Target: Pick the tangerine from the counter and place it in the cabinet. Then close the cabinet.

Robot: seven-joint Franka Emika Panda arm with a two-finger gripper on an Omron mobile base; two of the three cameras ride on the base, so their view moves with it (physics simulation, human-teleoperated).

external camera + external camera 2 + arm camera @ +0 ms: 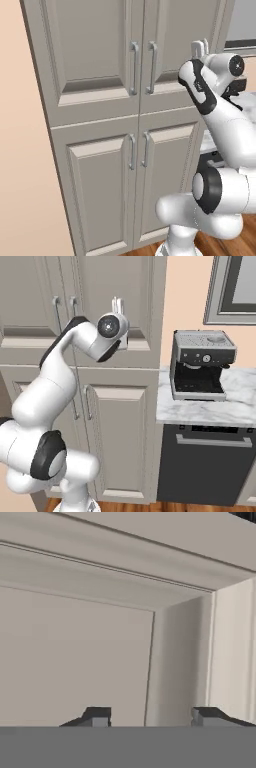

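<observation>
Beige cabinet (100, 55) doors shut

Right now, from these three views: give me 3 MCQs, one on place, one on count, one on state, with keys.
1. Where does the espresso machine stand?
A. on the counter, right of the tall unit
B. on the floor
C. inside the upper cabinet

2. How many bar handles show on the tall unit's doors in the left base view?
A. two
B. four
C. six

3. What state are the upper cabinet doors in?
A. both swung wide open
B. one removed
C. both shut

Key:
1 A, the machine sits on the marbled slab beside the unit's right edge.
2 B, one pair on the upper doors, one pair on the lower doors.
3 C, both panels lie flush, handles side by side at the centre seam; the gripper is raised in front of the right door, fingers apart and nothing between them.
</observation>
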